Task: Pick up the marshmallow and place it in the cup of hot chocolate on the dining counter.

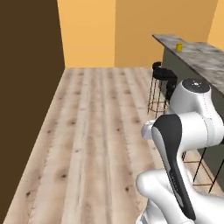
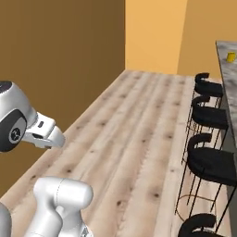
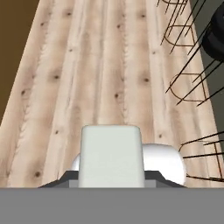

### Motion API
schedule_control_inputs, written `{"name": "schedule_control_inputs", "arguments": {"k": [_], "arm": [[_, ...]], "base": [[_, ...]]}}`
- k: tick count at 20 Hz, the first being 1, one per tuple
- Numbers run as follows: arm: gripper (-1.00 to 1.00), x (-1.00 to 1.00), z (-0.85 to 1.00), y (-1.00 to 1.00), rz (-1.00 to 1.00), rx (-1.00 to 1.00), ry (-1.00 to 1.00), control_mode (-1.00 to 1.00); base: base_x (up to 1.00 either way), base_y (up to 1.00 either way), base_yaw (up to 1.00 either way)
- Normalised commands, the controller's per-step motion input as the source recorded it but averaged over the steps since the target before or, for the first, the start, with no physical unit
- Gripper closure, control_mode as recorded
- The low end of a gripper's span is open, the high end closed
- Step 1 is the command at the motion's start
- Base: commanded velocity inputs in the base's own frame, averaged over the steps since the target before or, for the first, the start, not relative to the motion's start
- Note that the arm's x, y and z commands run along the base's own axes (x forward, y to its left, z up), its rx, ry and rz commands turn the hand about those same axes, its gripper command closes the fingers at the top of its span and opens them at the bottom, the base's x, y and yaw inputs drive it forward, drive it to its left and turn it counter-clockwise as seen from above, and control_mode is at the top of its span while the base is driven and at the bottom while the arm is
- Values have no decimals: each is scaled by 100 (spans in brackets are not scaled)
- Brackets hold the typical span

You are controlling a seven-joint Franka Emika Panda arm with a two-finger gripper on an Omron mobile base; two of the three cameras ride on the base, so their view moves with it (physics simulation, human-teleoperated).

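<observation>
Plank floor (image 1: 96,131), orange walls (image 1: 131,30), stone dining counter (image 1: 201,54) with stools (image 2: 208,162), gripper (image 3: 111,177) clamped on marshmallow (image 3: 111,155)

Bare wood floor (image 1: 96,131) lay open across the middle and left of both base views. A brown wall (image 1: 26,87) closed the left edge. Black stools (image 2: 208,162) lined the right side before the counter (image 1: 205,57), crowding its near edge. On the counter's far end stood the cup (image 1: 179,47), with bare stone around it.
</observation>
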Motion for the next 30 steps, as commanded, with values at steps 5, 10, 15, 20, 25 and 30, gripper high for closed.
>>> {"name": "schedule_control_inputs", "arguments": {"k": [5, 10, 15, 20, 25, 30], "arm": [[100, 0, 0, 0, 0, 0, 0, 100], [100, 0, 0, 0, 0, 0, 0, 100], [100, 0, 0, 0, 0, 0, 0, 100], [100, 0, 0, 0, 0, 0, 0, 100], [100, 0, 0, 0, 0, 0, 0, 100], [100, 0, 0, 0, 0, 0, 0, 100]], "base": [[100, 11, -14], [100, 11, -13], [100, 21, -18], [100, 46, -27], [100, 48, -33], [100, 56, -43]]}}
